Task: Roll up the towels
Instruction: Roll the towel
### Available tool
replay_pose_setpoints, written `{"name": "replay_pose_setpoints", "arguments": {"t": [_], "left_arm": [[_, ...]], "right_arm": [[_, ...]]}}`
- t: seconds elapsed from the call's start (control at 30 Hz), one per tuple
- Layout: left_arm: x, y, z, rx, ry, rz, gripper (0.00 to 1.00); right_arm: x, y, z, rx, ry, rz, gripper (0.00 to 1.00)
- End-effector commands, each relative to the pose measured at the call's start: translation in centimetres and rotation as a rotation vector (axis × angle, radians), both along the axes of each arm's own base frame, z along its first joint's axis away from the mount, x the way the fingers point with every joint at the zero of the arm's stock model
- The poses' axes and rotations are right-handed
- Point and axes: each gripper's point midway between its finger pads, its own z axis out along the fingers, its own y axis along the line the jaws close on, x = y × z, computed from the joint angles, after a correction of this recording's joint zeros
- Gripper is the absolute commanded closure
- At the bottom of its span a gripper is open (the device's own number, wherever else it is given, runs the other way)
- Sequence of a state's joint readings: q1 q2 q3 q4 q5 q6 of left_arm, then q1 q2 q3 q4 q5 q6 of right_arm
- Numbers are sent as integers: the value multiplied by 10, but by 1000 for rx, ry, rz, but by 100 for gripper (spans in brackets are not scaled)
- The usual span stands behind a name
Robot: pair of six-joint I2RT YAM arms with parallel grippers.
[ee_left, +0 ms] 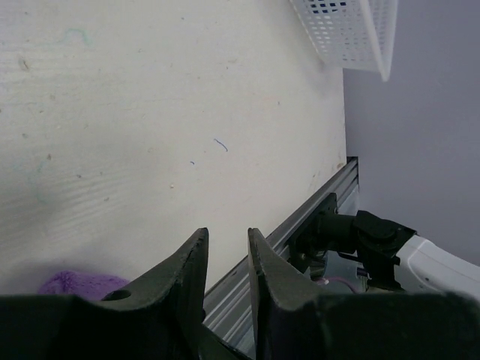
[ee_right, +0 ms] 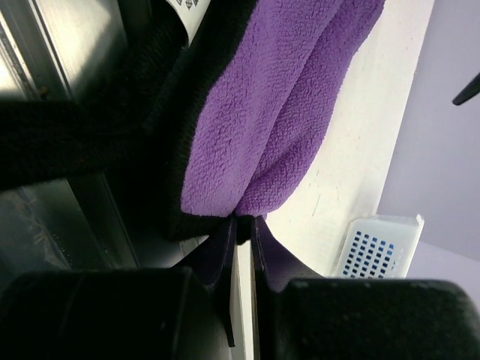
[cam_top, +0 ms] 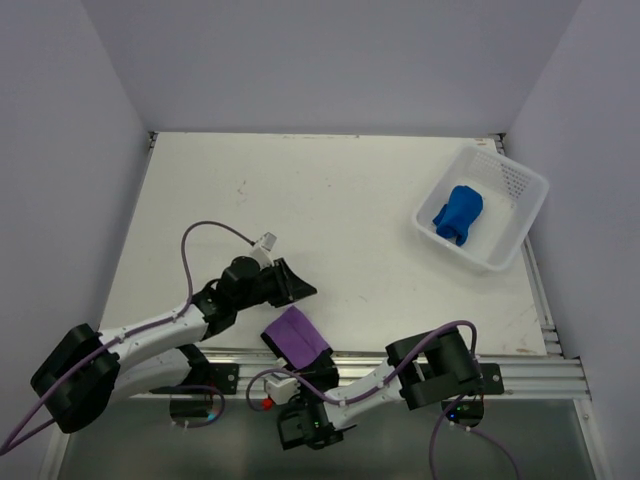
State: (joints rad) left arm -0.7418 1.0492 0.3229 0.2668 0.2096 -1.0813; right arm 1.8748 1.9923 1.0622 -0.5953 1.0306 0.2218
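Note:
The purple towel (cam_top: 296, 338) lies folded at the table's near edge, partly over the metal rail, its black section and dark trim hanging off. From below the edge, my right gripper (ee_right: 244, 219) is shut on the trim of the purple towel (ee_right: 270, 112). My left gripper (cam_top: 295, 283) hovers just behind and left of it; in the left wrist view the left gripper (ee_left: 227, 232) stands open with nothing between its fingers, and a corner of purple towel (ee_left: 75, 283) shows beside it. The blue towel (cam_top: 459, 214) sits rolled inside the basket.
A white perforated basket (cam_top: 530, 185) stands at the right side of the table, also visible as the basket (ee_left: 352, 30) and the basket (ee_right: 375, 247). An aluminium rail (cam_top: 520, 365) runs along the near edge. Purple-grey walls enclose the table.

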Motion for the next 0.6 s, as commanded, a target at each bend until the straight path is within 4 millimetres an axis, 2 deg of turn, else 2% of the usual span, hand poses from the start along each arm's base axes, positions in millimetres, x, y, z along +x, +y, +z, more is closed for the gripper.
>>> {"name": "replay_pose_setpoints", "arguments": {"t": [0.0,0.2,0.33,0.57], "left_arm": [[-4,-2,9,-1,-4,-28,68],[-37,-7,-22,2,60,-134,70],[-52,-7,-32,9,85,-196,70],[-65,-3,-56,39,127,-237,70]], "right_arm": [[-19,2,-19,1,104,-3,100],[-18,3,-21,-15,93,-9,100],[-18,4,-22,-22,88,-16,100],[-18,5,-22,-28,84,-15,100]]}}
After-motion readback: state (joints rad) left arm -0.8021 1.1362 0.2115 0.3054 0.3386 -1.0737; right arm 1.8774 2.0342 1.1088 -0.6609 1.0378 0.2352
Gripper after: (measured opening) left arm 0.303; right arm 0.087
